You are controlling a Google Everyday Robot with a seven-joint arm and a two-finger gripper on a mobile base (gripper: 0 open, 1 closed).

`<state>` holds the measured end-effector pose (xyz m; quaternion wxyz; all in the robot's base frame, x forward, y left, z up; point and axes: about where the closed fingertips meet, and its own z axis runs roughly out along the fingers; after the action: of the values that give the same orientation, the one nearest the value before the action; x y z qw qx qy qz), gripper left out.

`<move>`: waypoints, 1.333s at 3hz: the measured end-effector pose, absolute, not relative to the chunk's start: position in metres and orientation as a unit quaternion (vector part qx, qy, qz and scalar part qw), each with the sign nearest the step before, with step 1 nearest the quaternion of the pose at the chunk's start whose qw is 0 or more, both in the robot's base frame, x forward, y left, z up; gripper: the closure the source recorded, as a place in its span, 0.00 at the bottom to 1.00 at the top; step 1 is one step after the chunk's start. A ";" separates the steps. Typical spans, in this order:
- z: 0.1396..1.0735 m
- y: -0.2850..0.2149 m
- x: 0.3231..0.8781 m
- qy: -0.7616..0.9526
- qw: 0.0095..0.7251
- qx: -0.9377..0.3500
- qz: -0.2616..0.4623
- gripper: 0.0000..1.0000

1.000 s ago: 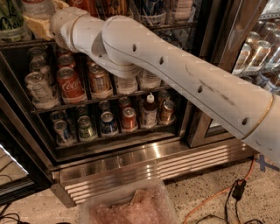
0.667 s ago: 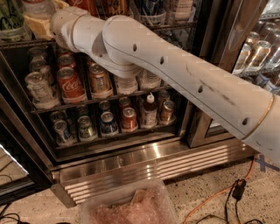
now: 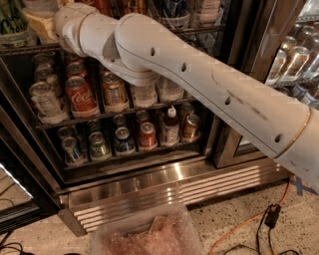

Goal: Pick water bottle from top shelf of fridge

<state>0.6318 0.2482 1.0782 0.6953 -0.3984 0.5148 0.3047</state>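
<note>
One bottle matters on the top shelf [image 3: 25,48] of the fridge [image 3: 149,184]. As far as you can judge, the water bottle [image 3: 38,5] is the pale one at the upper left, with only its lower part showing under the picture's top edge. It stands between a green-labelled bottle [image 3: 10,22] on its left and the wrist [image 3: 70,25] on its right, with a tan item [image 3: 42,26] just below it. Close squarely on its body rather than on a neighbour, and hold it upright. Lift only enough to clear the wire, then draw it straight out so nothing topples onto the cans [image 3: 79,94] on the racks below. The pincer lies past the wrist, near the picture's top-left corner at shelf height. It is closed, but you cannot tell whether it is already grasping the bottle. The wrist bends upward into the shelf. From there the arm [image 3: 199,74] runs long and nearly straight, sloping down across the open doorway to the right edge, in front of the lower racks.
</note>
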 end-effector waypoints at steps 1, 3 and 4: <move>1.082 0.251 0.627 0.507 0.696 -0.406 0.305 1.00; 1.082 0.252 0.622 0.508 0.687 -0.423 0.302 1.00; 1.082 0.253 0.619 0.508 0.683 -0.430 0.300 1.00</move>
<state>0.6195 0.2529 1.0819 0.6834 -0.4300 0.5078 0.3005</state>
